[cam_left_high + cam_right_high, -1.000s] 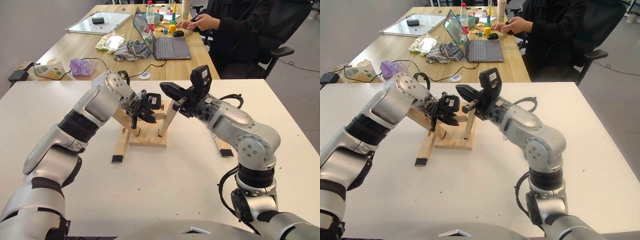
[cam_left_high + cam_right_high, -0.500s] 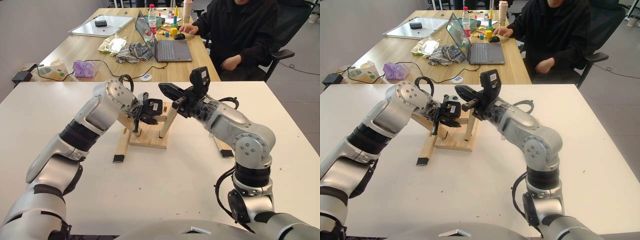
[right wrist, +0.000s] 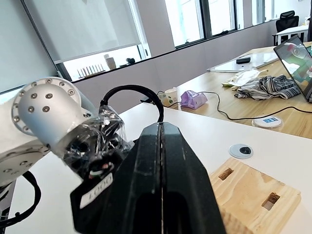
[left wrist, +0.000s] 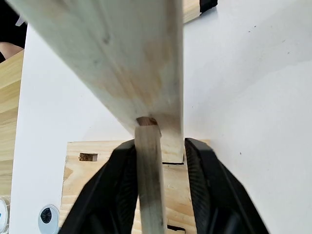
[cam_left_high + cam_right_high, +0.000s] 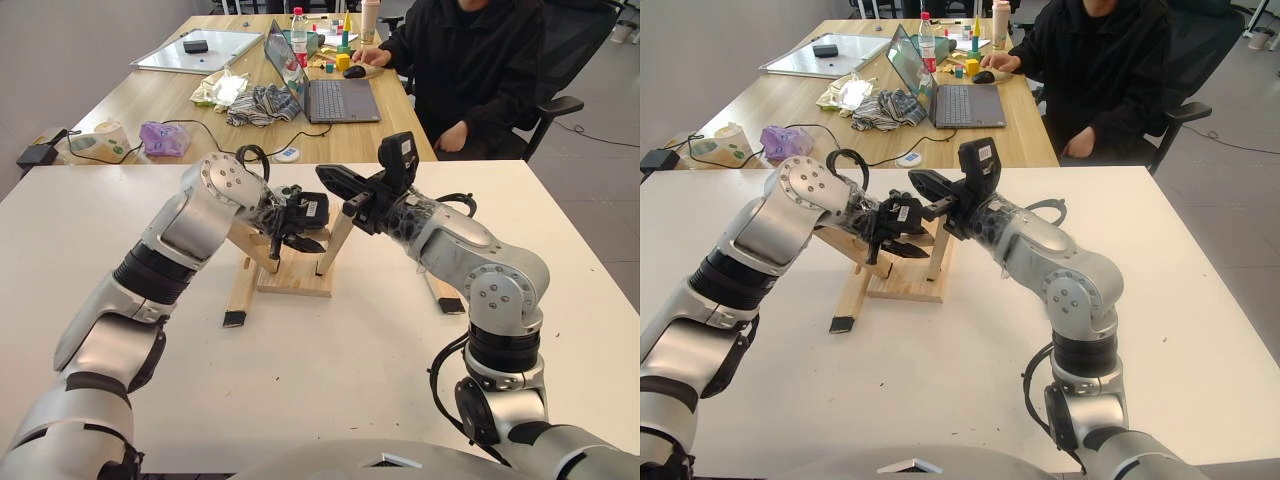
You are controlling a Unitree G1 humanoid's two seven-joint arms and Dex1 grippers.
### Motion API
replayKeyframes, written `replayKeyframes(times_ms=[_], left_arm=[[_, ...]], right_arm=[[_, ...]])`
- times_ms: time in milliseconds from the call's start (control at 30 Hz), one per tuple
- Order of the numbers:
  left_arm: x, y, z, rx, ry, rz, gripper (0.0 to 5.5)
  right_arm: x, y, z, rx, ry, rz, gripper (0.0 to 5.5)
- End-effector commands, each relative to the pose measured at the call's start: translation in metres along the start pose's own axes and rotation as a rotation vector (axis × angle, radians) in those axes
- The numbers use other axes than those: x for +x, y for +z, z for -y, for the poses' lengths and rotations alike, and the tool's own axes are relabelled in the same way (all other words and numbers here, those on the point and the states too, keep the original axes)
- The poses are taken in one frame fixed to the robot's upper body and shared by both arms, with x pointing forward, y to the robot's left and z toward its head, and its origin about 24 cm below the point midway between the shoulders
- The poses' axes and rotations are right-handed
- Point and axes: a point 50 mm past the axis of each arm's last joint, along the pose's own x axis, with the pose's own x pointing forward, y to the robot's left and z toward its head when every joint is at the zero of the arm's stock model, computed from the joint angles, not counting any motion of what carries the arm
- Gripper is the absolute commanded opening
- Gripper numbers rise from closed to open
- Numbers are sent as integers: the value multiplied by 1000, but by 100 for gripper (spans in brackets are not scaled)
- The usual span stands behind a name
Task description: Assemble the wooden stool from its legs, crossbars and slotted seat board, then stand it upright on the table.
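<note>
The slotted seat board (image 5: pixel 300 281) lies flat on the white table. Two legs stand in it, and a third leg (image 5: pixel 243 290) with a black foot lies loose to its left. My left gripper (image 5: pixel 297 232) hovers over the board, part open around a thin crossbar (image 4: pixel 148 185) whose end meets a hole in a wide leg (image 4: pixel 122 63). My right gripper (image 5: pixel 333 180) sits just above the right standing leg's top, shut, its fingers (image 3: pixel 146 161) pressed together with nothing between them. A fourth leg (image 5: pixel 443 293) lies loose to the right.
A cable grommet (image 5: pixel 288 153) sits near the table's far edge. Behind it a wooden desk (image 5: pixel 150 100) carries a laptop, a bottle and cloths, with a person seated there. Bare white tabletop (image 5: pixel 330 370) spreads in front of the stool parts.
My left gripper has turned and shifted slightly right around the crossbar, closer to the right standing leg. The right gripper has stayed about where it was.
</note>
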Motion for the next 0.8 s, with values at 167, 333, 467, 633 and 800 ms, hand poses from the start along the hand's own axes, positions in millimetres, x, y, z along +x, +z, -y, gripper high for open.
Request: replayKeyframes(times_ms=[167,333,467,633,800], left_arm=[[-115,19,-61,-351,664,379,151],[-129,-102,-21,-828,1425,287,50],[-85,-137,51,-1210,1716,188,4],[22,-23,33,-1261,1221,446,4],[46,8,39,-1186,1034,462,4]], right_arm=[[-10,-11,28,107,-165,-25,0],[-60,64,67,179,-416,399,0],[-85,24,80,64,-708,87,0],[6,-19,0,-41,-328,-216,0],[16,-34,-30,-108,-153,-308,0]])
